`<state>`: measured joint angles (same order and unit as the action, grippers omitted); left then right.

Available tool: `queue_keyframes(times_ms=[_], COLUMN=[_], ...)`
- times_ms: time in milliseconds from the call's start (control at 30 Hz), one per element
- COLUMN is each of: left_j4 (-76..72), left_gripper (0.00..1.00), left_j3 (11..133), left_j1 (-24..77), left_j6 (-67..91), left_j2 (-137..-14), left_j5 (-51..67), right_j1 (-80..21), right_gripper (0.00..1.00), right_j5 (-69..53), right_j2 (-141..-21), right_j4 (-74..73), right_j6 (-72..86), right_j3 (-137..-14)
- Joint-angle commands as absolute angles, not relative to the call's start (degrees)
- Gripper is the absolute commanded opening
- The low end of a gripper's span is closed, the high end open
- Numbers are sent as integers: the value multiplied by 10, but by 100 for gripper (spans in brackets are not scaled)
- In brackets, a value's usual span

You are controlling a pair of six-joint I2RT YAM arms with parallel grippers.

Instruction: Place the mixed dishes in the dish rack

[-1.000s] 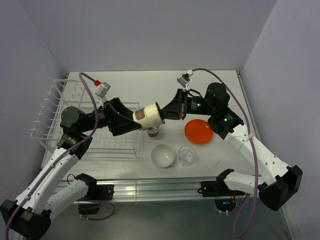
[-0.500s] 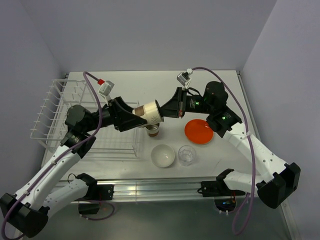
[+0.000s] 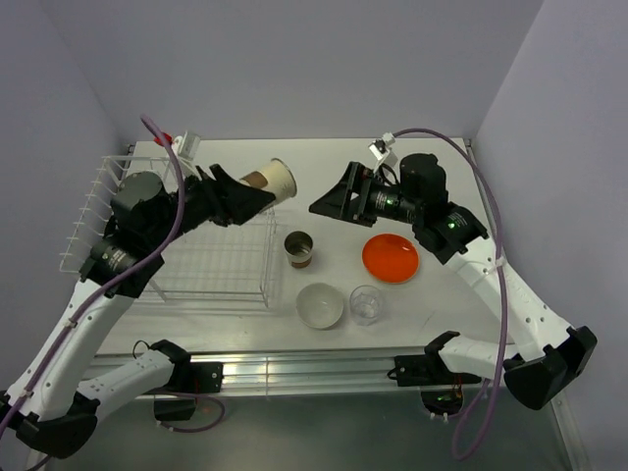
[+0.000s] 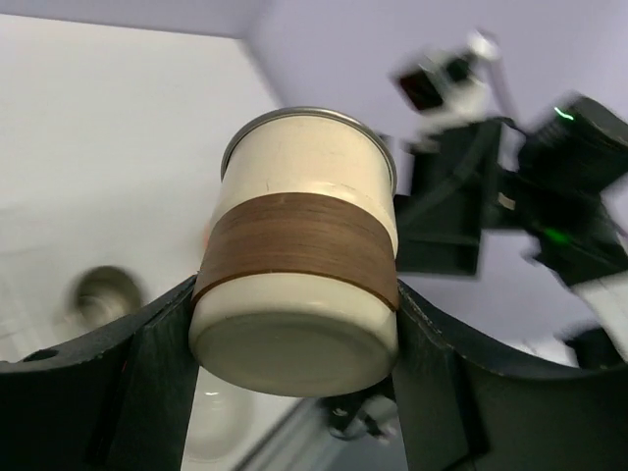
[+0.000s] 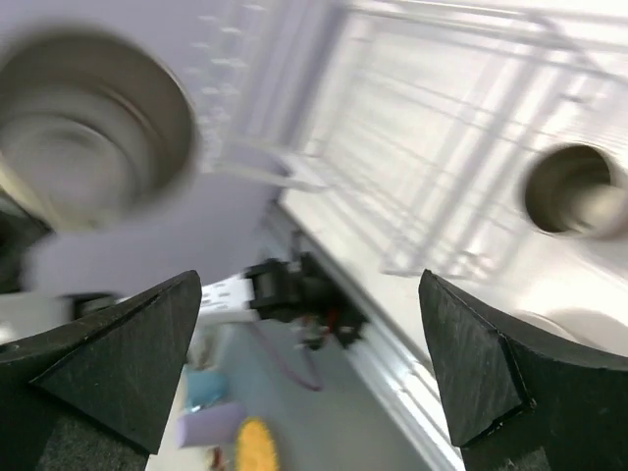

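Left fingers [image 4: 157,388] clamp the cup [image 4: 294,245] near its base.

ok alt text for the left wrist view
A cream cup with a brown band, base toward the camera, is clamped in the left gripper. Behind, blurred: the right arm and a second cup on the white table.

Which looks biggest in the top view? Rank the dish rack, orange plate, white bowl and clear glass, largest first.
1. dish rack, by far
2. orange plate
3. white bowl, slightly smaller
4. clear glass
All lie similarly far from the camera.
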<state>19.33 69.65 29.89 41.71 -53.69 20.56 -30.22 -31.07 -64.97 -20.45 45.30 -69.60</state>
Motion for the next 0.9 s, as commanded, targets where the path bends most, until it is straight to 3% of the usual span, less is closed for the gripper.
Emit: queue_keyframes(times_ms=[0, 133, 567, 867], left_j4=[394, 483, 569, 560], left_gripper=[0, 0, 0, 0], left_j3=[774, 809, 926, 933], left_j1=[295, 294, 280, 251], left_j6=[318, 298, 243, 215], left_j2=[-577, -652, -881, -947], left_j5=[-25, -106, -209, -157], right_j1=[-302, -302, -304, -308], right_gripper=[100, 100, 100, 99], right_j5=[-196, -136, -78, -93], right_j2=[-653, -671, -752, -823], right_j4=[-322, -337, -361, -338], right_j6=[371, 350, 291, 280], right_j3=[-716, -701, -695, -688])
